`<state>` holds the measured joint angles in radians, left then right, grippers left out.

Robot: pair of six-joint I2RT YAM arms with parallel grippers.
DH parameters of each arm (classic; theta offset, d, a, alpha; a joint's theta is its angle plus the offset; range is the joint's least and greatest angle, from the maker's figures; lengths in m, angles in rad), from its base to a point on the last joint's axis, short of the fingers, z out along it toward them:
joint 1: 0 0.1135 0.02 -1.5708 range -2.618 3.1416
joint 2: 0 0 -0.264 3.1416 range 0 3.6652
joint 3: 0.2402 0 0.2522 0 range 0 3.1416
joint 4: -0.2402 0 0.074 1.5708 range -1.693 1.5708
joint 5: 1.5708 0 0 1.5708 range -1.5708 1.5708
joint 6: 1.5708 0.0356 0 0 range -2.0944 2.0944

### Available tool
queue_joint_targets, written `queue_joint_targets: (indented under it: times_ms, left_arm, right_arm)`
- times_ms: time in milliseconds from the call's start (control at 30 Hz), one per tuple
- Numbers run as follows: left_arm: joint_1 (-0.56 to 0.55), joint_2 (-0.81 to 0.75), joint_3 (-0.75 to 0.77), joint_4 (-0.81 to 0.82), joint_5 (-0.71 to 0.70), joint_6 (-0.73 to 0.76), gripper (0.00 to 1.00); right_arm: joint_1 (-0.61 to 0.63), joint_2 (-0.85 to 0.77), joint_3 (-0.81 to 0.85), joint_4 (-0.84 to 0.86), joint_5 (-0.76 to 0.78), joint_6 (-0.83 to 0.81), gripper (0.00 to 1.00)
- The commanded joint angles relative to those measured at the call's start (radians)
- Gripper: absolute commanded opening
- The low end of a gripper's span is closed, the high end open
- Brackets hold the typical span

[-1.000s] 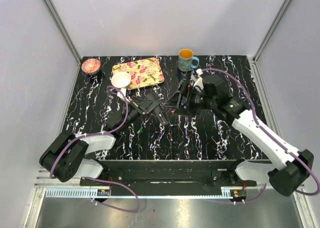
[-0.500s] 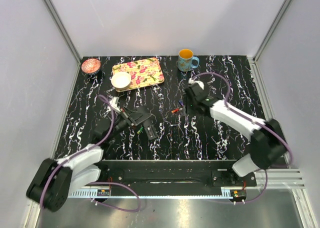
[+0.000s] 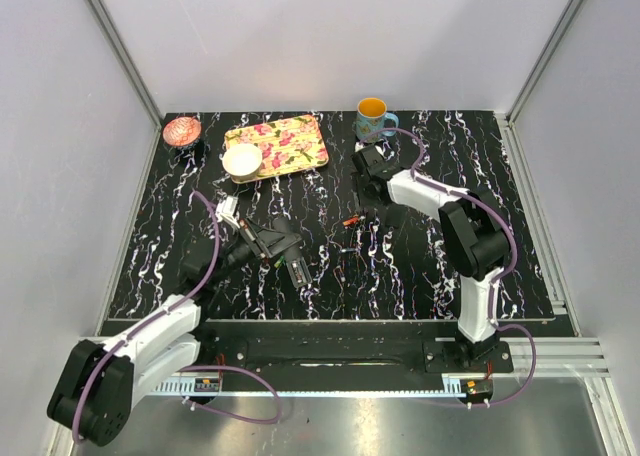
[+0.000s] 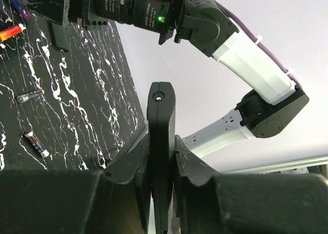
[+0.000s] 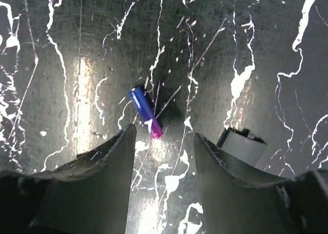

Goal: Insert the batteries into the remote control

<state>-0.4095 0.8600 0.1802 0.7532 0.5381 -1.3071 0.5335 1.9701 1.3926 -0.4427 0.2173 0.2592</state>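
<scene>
My left gripper (image 3: 283,250) is shut on the remote control (image 3: 299,268), a slim black bar. In the left wrist view it stands edge-on between the fingers (image 4: 162,121), lifted off the table. My right gripper (image 3: 372,188) points down at the table, open and empty. In the right wrist view its jaws (image 5: 164,136) stand just short of a purple-blue battery (image 5: 145,112) lying on the black marbled table. An orange-red battery (image 3: 350,220) lies between the arms and also shows in the left wrist view (image 4: 10,32). I see a green battery partly hidden by my left gripper.
Two dark batteries (image 4: 29,95) (image 4: 37,144) lie on the table. A small grey-faced dark piece (image 5: 242,145) lies right of my right fingers. At the back stand a floral tray (image 3: 290,136), a white bowl (image 3: 242,159), a pink bowl (image 3: 182,131) and a mug (image 3: 372,122).
The grippers were together mid-table. My left gripper has drawn back to the near left with the remote. My right gripper has swung toward the mug, over the purple-blue battery.
</scene>
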Motion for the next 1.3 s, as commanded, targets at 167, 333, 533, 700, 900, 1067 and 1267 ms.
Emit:
queue_joint_targets:
  times_ms: [167, 333, 533, 700, 900, 1067, 1267]
  left_arm:
    - [0.023, 0.040, -0.012, 0.121, 0.068, -0.018, 0.00]
    - [0.028, 0.059, -0.005, 0.132, 0.076, -0.017, 0.00]
    - [0.029, 0.077, -0.011, 0.158, 0.077, -0.026, 0.00]
    - [0.028, 0.088, -0.015, 0.167, 0.082, -0.026, 0.00]
    - [0.028, 0.094, -0.018, 0.172, 0.083, -0.024, 0.00]
    - [0.029, 0.096, -0.019, 0.181, 0.092, -0.026, 0.00]
    - [0.031, 0.090, -0.025, 0.187, 0.091, -0.029, 0.00]
  right_arm:
    - [-0.044, 0.050, 0.048, 0.068, -0.084, -0.070, 0.50]
    - [-0.047, 0.076, 0.063, 0.068, -0.105, -0.087, 0.46]
    - [-0.046, 0.098, 0.068, 0.062, -0.105, -0.092, 0.42]
    - [-0.046, 0.108, 0.095, 0.039, -0.062, -0.097, 0.63]
    - [-0.046, 0.078, 0.108, 0.036, -0.024, -0.092, 0.75]
    - [-0.043, 0.020, 0.106, 0.035, -0.080, -0.049, 0.72]
    - [0.006, -0.114, -0.036, 0.091, -0.145, 0.017, 0.75]
